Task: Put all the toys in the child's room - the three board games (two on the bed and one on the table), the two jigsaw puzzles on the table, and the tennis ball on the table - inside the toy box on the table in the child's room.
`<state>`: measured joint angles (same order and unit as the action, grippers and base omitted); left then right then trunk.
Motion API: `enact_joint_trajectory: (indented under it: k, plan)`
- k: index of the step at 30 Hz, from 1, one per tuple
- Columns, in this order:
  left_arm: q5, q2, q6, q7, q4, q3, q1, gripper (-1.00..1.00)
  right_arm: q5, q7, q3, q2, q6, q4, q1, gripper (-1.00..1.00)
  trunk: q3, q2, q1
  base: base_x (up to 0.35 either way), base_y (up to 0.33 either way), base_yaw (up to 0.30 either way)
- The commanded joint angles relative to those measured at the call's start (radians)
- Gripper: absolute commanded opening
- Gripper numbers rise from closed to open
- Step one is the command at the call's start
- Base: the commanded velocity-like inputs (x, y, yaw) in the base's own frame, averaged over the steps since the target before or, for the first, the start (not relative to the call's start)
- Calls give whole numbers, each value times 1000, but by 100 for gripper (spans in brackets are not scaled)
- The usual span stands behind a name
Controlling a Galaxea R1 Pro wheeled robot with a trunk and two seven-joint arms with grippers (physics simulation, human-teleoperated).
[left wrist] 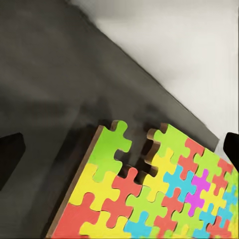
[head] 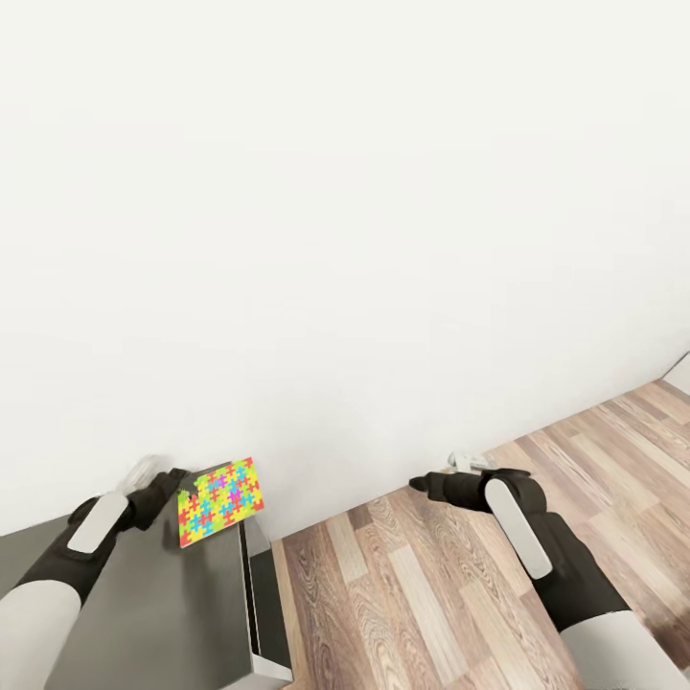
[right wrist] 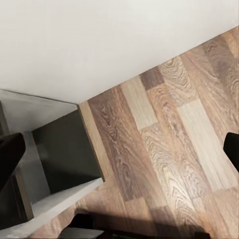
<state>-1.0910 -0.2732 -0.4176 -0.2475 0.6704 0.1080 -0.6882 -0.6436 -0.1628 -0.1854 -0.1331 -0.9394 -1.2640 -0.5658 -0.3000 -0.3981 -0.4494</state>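
Observation:
A jigsaw puzzle (head: pixel 222 500), a thin square with a many-coloured piece pattern, rests on top of a dark grey cabinet (head: pixel 144 613), near its far edge. My left gripper (head: pixel 184 487) is by the puzzle but not holding it. In the left wrist view the puzzle (left wrist: pixel 149 194) lies between the fingers (left wrist: pixel 9 154), with the cabinet top (left wrist: pixel 50 74) behind it. My right gripper (head: pixel 422 483) hovers open over the wood floor (head: pixel 460 594) with nothing in it. The toy box, board games, tennis ball, table and bed are out of view.
A plain white wall (head: pixel 345 240) stands close ahead. The cabinet's lighter side panel (head: pixel 261 604) faces the floor. The right wrist view shows the cabinet corner (right wrist: pixel 64 149) against the wall (right wrist: pixel 99 40), with plank floor (right wrist: pixel 164 139) beside it.

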Motion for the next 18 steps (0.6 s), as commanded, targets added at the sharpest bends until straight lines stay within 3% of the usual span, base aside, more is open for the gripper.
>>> enact_joint_trajectory:
  k: [1,3,6,8,9,11,14,18]
  plan:
    - [-12,-3,-23,-7,44,23,22,100,-10,8,-7,2,-2,12,-3,100,-2,-2,-1,0,0,0]
    - [-13,-7,-56,-4,130,69,67,100,-10,40,-13,7,-2,32,-5,100,-2,-2,-1,0,0,0]
    - [-14,-7,-70,-3,174,93,89,100,-10,55,-15,10,-2,38,-6,100,-2,-2,-1,0,0,0]
    - [-16,-5,-91,-1,254,139,127,100,-11,85,-18,14,-2,50,-7,100,-2,-2,-1,0,0,0]
    - [-16,-5,-91,-1,254,139,127,100,-11,85,-18,14,-2,50,-7,100,-2,-2,-1,0,0,0]
    - [-26,-1,-104,1,321,173,156,100,-11,121,-20,17,-2,59,-8,100,-2,-2,-1,0,0,0]
    - [-35,2,-108,1,347,185,166,100,-11,141,-20,17,-2,61,-8,100,-2,-2,-1,0,0,0]
    - [-82,14,-117,-4,399,211,187,100,-10,200,-23,18,-2,56,-6,100,-2,-2,-1,0,0,0]
